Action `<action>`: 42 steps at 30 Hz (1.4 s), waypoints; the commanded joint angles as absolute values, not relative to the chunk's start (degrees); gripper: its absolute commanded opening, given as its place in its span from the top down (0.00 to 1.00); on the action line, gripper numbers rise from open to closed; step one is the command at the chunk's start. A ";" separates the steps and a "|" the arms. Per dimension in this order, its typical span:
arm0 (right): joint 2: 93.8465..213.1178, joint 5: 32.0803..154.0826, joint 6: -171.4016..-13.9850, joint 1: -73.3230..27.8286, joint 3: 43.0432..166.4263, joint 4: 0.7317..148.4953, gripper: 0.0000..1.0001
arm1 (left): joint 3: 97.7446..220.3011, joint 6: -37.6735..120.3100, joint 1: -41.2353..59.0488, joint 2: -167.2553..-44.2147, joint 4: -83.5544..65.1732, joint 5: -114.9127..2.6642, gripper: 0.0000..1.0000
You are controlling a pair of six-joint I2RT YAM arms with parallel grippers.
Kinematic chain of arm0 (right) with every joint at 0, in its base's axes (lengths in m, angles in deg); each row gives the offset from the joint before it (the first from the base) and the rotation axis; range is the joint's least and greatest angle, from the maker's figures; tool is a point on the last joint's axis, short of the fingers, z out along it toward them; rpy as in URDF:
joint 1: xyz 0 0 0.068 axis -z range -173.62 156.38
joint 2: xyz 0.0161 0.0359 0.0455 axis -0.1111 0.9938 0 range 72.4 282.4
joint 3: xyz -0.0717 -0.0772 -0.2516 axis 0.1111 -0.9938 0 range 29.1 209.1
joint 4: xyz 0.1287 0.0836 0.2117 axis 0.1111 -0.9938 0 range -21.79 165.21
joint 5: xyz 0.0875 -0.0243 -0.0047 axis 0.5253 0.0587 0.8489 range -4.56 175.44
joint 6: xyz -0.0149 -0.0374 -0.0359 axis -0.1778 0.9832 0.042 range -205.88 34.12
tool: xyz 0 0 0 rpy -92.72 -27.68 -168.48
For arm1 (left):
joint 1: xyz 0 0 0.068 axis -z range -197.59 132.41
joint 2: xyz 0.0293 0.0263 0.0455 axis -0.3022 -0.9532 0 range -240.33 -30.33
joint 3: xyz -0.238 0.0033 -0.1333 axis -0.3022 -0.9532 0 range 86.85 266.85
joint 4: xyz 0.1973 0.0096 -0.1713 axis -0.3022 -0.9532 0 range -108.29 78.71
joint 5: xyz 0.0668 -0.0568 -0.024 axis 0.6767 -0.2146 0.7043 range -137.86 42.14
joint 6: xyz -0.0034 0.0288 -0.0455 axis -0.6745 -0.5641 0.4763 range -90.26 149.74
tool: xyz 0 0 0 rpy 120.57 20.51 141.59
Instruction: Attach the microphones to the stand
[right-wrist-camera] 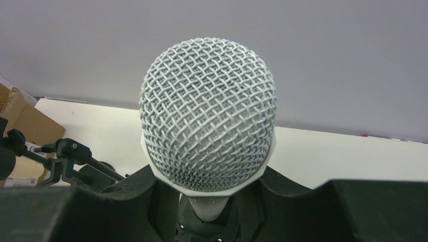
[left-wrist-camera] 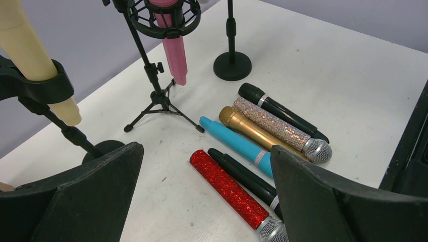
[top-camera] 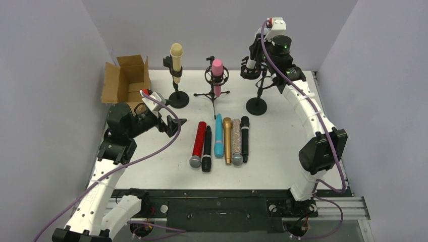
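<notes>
Right hand point(right-wrist-camera: 214, 206) — around grey-headed microphone point(right-wrist-camera: 208, 113) (head up)

Brown cardboard box point(top-camera: 126, 80), flaps open, on far-left corner of white table point(top-camera: 282, 161); plain grey walls point(top-camera: 45, 60) around three sides; black rail point(top-camera: 217, 212) along near edge

A white table point(top-camera: 282, 151) filled the middle of the top view. A plain, pale lilac-grey back wall point(top-camera: 217, 25), left wall point(top-camera: 45, 91) and right wall point(top-camera: 388, 75) closed it in. An open cardboard box point(top-camera: 123, 80) stood at its upper left. The light was even and the shadows soft.
</notes>
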State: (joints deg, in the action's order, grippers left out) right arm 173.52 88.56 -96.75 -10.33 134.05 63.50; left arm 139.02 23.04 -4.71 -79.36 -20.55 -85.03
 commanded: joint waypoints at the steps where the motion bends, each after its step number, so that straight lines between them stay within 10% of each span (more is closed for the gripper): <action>1: 173.57 86.31 -94.16 -11.43 132.97 60.87 0.76 | 140.18 23.24 -5.48 -80.14 -19.96 -83.26 0.04; 7: 170.96 85.62 -96.14 -11.02 130.26 61.86 0.34 | 140.70 26.06 -7.81 -81.86 -19.20 -81.98 0.04; 11: 168.46 85.62 -96.17 -10.66 128.35 62.75 0.24 | 140.62 26.72 -8.91 -82.07 -18.38 -81.89 0.04; 29: 147.94 84.69 -98.18 -8.85 106.45 61.71 0.19 | 141.68 34.11 -15.86 -85.48 -17.43 -77.28 0.04; 42: 133.04 46.59 -113.57 -1.36 71.21 79.13 0.19 | 117.96 19.42 -24.72 -82.37 -8.39 -78.12 0.04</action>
State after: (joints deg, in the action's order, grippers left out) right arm 133.72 60.73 -108.36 -3.25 77.11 68.53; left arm 124.20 27.02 -23.77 -84.17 -14.61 -78.06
